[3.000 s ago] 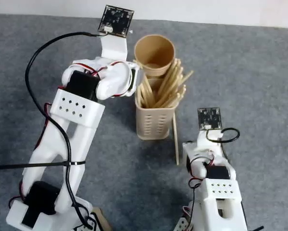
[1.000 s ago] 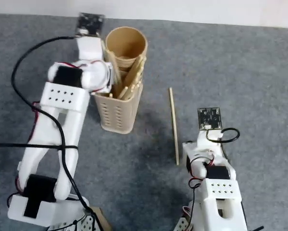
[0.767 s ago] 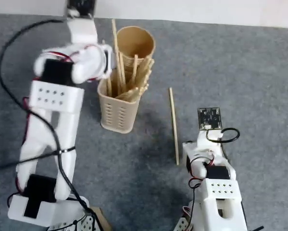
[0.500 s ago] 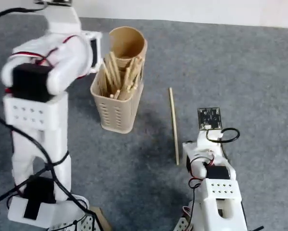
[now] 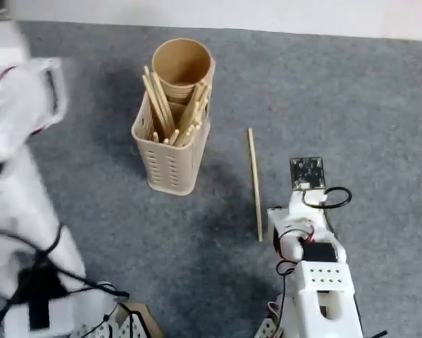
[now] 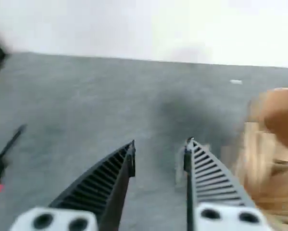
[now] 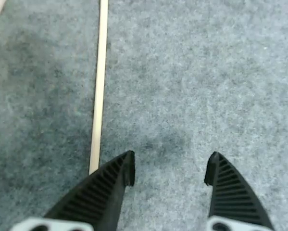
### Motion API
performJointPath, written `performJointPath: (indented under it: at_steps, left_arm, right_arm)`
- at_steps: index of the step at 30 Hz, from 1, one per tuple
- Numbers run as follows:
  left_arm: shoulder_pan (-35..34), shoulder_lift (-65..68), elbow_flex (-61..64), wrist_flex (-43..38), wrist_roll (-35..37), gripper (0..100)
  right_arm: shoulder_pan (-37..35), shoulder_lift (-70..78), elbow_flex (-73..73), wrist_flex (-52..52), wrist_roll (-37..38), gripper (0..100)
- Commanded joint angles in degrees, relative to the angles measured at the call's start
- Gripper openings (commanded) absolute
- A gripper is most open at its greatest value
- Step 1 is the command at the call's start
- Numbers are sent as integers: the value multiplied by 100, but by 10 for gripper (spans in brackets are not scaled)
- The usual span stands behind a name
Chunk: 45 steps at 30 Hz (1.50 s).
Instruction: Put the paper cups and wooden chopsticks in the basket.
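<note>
Mostly done by the looks of it: the cups (image 5: 184, 63) and a bunch of chopsticks (image 5: 161, 105) sit in the basket (image 5: 170, 165), while one stray chopstick (image 5: 253, 179) lies on the table (image 5: 365, 98), well apart from it. The left gripper (image 6: 160, 143) and right gripper (image 7: 170, 156) are both part open, holding nothing. The right wrist view puts the stray's end just beside one finger, outside the gap, which the high view can't settle
</note>
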Motion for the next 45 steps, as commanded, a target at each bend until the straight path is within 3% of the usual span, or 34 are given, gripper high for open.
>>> performJointPath:
  at_steps: [1,7,12,16,25,32,38,45]
  left_arm:
    - [-1147,-1042,1138,35,-281,201]
    - [-1411,-3204,5112,-202,-1196,233]
    - [-1226,-5200,9349,-2233,-1705,232]
    - [-1138,-6413,11574,-3578,-1855,232]
    - [-1156,-8154,12998,-3684,-1837,231]
    - [-1130,-9279,13851,-3684,-1837,231]
    - [-1130,-9543,14000,-3675,-1837,231]
    - [-1130,-9525,14000,-3675,-1837,231]
  right_arm:
    - [-356,31,-567,-57,-26,245]
    - [-1112,31,-1420,-57,-44,245]
    - [-1516,251,-1824,-57,-62,245]
    - [-1763,1244,-1877,-84,-62,245]
    - [-1411,4066,-3011,-382,-62,245]
    - [-1191,5420,-3591,-382,-62,238]
    - [-1130,5684,-3749,-365,-44,0]
    - [-1138,5534,-3758,-356,-44,5]
